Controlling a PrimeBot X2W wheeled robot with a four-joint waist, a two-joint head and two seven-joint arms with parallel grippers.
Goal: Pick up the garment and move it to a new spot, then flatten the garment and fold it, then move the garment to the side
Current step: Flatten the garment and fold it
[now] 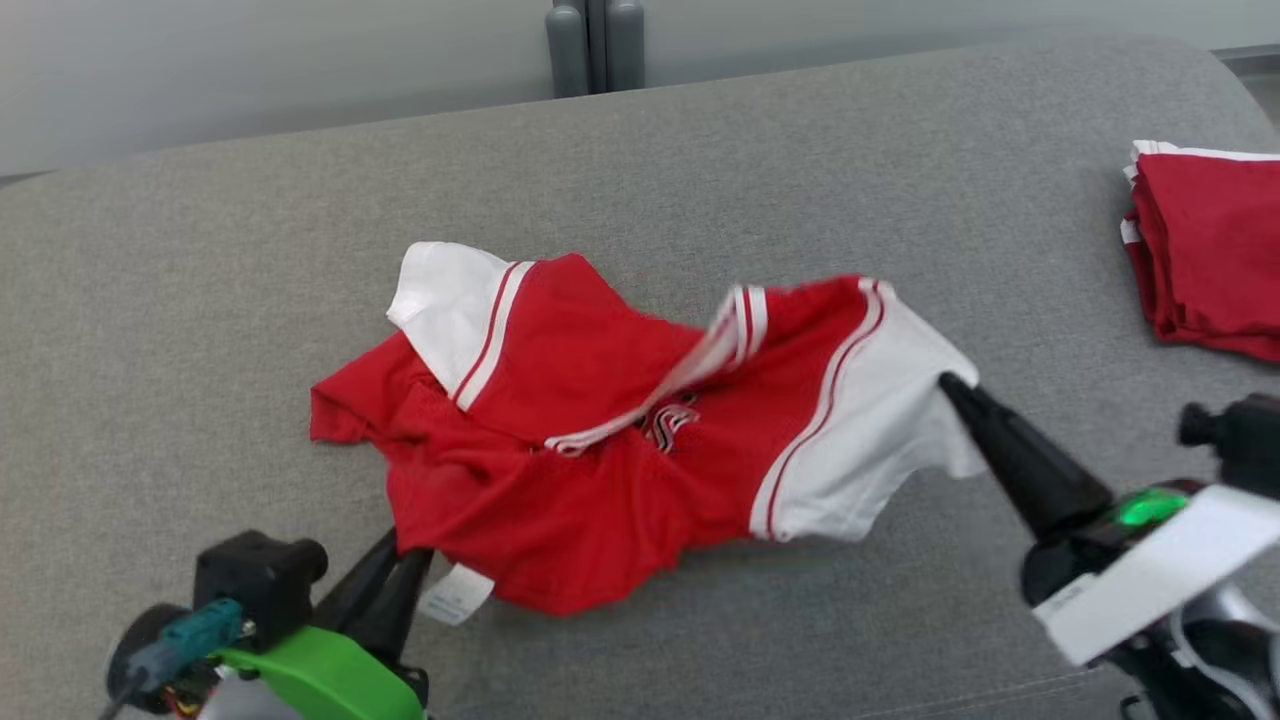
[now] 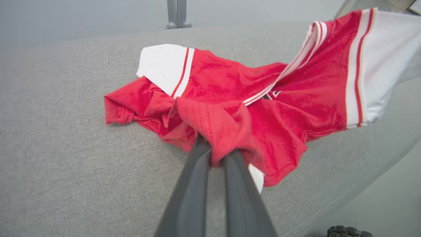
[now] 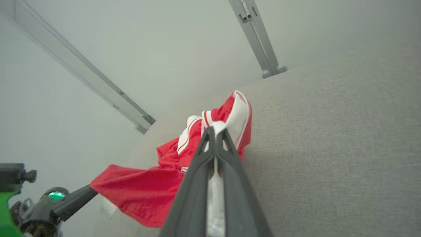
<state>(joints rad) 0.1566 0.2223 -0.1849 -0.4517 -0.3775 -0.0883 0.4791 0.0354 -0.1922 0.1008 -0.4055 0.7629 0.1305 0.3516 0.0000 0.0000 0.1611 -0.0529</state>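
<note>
The garment [image 1: 600, 440] is a crumpled red shirt with white sleeves, lying on the grey cushioned surface [image 1: 200, 300]. My left gripper [image 1: 405, 560] is shut on its red hem at the near left; in the left wrist view the fingertips of the left gripper [image 2: 215, 153] pinch a bunched red fold of the garment [image 2: 296, 98]. My right gripper [image 1: 950, 385] is shut on the white right sleeve, which is lifted off the surface. In the right wrist view, white cloth of the garment [image 3: 148, 191] sits between the closed tips of the right gripper [image 3: 217, 130].
A folded stack of red clothes [image 1: 1215, 255] lies at the surface's right edge. A grey post [image 1: 597, 45] stands behind the far edge. The surface's front edge runs near my arms.
</note>
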